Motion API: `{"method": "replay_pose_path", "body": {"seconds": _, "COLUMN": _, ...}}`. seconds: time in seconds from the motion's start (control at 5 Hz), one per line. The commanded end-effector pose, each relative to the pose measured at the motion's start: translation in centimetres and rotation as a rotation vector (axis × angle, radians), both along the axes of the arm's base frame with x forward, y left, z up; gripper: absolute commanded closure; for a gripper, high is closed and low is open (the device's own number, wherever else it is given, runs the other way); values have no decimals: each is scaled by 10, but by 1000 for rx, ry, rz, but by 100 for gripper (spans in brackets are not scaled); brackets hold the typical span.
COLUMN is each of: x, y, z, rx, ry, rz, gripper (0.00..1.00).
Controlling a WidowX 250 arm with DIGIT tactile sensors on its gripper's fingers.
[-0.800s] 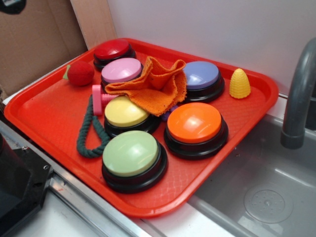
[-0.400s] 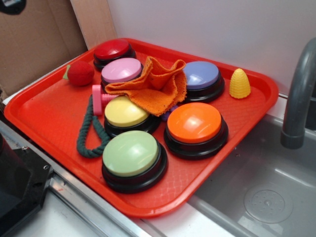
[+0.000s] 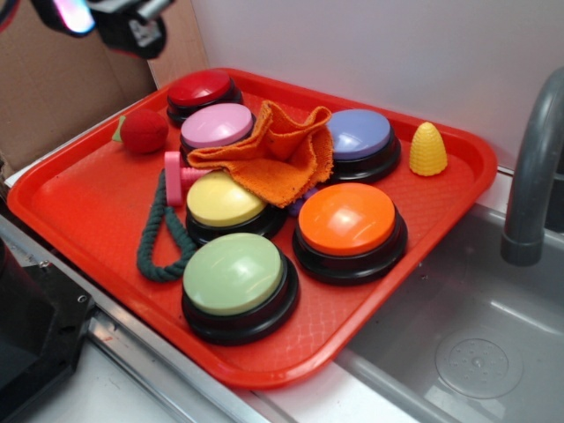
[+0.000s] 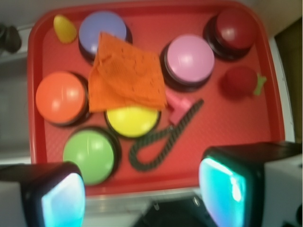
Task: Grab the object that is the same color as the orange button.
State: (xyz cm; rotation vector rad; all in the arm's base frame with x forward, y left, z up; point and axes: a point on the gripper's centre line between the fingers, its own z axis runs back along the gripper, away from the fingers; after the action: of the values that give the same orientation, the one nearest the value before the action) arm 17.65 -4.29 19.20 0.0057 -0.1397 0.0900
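Since earlier, my end effector (image 3: 132, 22) entered upper left, fingers spread; orange cloth (image 3: 269, 154) is soft, light: pinch a raised fold.

Black gripper (image 4: 142, 196) fingers (image 4: 232, 187) bear glowing cyan pads, seemingly blurred.

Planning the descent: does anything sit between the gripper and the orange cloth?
Nothing visible does. The gripper hangs open high above the tray, and the orange cloth lies uncovered on top, draped over the yellow button and purple button.

White wall (image 3: 370, 53), cardboard panel (image 3: 53, 88), grey sink (image 3: 458, 326) alongside.
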Motion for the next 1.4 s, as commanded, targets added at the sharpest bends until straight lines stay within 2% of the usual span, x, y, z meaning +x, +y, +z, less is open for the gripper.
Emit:
{"method": "replay_pose_path", "body": {"seconds": 0.0, "x": 55, "y": -6, "z": -34, "rx": 21, "ry": -78, "rz": 44, "gripper": 0}}
{"method": "replay_pose_path", "body": {"seconds": 0.2, "x": 76, "y": -11, "z": -63, "rx": 62, "ry": -107, "rz": 42, "gripper": 0}}
{"method": "replay_pose_path", "body": {"seconds": 0.4, "x": 91, "y": -9, "z": -92, "rx": 106, "ry": -76, "rz": 9, "gripper": 0}}
{"method": "replay_pose_path", "body": {"seconds": 0.6, "x": 91, "y": -2, "z": -110, "rx": 113, "ry": -31, "rz": -2, "gripper": 0}}
{"method": "replay_pose_path", "body": {"seconds": 0.8, "x": 92, "y": 4, "z": -115, "rx": 122, "ry": -20, "rz": 29, "gripper": 15}}
{"method": "replay_pose_path", "body": {"seconds": 1.0, "x": 94, "y": 8, "z": -112, "rx": 110, "ry": -13, "rz": 57, "gripper": 100}}
{"method": "replay_pose_path", "body": {"seconds": 1.2, "x": 97, "y": 13, "z": -106, "rx": 125, "ry": 8, "rz": 50, "gripper": 100}}
